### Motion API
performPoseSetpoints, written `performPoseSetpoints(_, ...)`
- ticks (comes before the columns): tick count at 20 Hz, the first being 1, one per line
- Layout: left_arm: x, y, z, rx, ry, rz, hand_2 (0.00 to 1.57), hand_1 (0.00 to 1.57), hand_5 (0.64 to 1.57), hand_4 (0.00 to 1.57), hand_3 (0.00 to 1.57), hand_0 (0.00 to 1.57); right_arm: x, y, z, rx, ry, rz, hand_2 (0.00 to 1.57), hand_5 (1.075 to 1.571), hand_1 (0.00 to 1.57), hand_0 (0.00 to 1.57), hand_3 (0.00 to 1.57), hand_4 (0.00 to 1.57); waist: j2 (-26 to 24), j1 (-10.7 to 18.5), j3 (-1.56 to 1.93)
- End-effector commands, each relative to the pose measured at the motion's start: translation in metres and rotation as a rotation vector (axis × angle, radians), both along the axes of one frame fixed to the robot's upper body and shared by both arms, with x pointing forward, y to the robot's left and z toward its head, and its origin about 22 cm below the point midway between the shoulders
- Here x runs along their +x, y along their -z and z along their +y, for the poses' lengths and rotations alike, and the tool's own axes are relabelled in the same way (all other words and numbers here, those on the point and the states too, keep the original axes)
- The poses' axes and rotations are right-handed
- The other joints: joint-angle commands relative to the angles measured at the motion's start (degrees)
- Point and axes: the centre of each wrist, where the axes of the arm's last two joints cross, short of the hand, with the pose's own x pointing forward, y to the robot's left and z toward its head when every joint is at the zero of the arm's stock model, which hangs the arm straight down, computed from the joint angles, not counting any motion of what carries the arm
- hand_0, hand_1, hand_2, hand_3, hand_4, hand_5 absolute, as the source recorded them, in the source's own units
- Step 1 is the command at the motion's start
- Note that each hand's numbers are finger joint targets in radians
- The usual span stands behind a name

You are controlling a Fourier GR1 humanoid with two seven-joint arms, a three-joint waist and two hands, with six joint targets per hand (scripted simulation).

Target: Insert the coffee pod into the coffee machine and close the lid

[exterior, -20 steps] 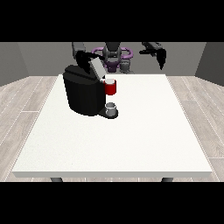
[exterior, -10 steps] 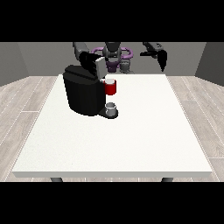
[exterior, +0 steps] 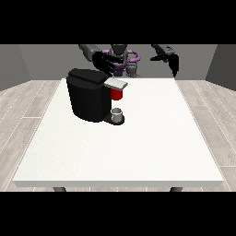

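Hand at the view's left [exterior: 103, 63] hovers just above and behind the top of the coffee machine [exterior: 87, 94], fingers spread and relaxed, nothing in it. Hand at the view's right [exterior: 171, 59] hangs in the air well off to the right, over the far right edge of the table [exterior: 152, 147], fingers hanging down; I can't see anything in it either.

Lid [exterior: 115, 83] is the grey slab sticking out rightward from the machine top, lying almost flat over a red thing at the machine [exterior: 117, 94]. Lid sits just near and right of the left-side hand, so that hand is far closer; the other one is well apart. Lid's long axis runs left-right.

Small grey thing [exterior: 118, 113] stands on the machine's base under the red thing; can't tell whether it's the pod. No pod plainly visible elsewhere on the table.

Judgement: closing step is about done or nearly so; any last press falls to the left-side hand, pushing down and toward the near side. Nothing blocks the way between that hand and the lid.
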Motion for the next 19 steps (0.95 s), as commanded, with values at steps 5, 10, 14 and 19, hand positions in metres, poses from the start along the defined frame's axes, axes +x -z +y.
performPoseSetpoints(5,0.001,0.002,-0.023,-0.024,0.018,0.02,0.0,0.0,1.571,0.15,0.0,0.0,0.0,0.008,0.018,-0.033,-0.03,-0.021,0.0,1.571,0.0,0.0,0.0,0.07,-0.85,0.21,0.03)
performPoseSetpoints(10,-0.01,0.013,-0.001,-0.022,0.021,0.006,0.0,0.0,1.571,0.2,0.0,0.0,-0.003,-0.004,0.02,0.06,-0.119,-0.024,0.0,1.571,0.0,0.0,0.0,0.13,-3.4,-1.35,0.02)
performPoseSetpoints(14,-0.015,0.021,0.001,-0.014,-0.04,0.034,0.0,0.0,1.571,0.17,0.0,0.0,-0.035,0.044,0.035,0.154,-0.181,0.001,0.0,1.571,0.0,0.0,0.0,0.28,-7.52,-4.46,0.03)
performPoseSetpoints(19,-0.04,0.053,0.0,-0.044,-0.074,0.057,0.0,0.0,1.571,0.19,0.0,0.0,-0.082,0.112,0.014,0.261,-0.09,0.118,0.0,1.571,0.0,0.0,0.0,0.16,-10.45,-7.61,0.03)
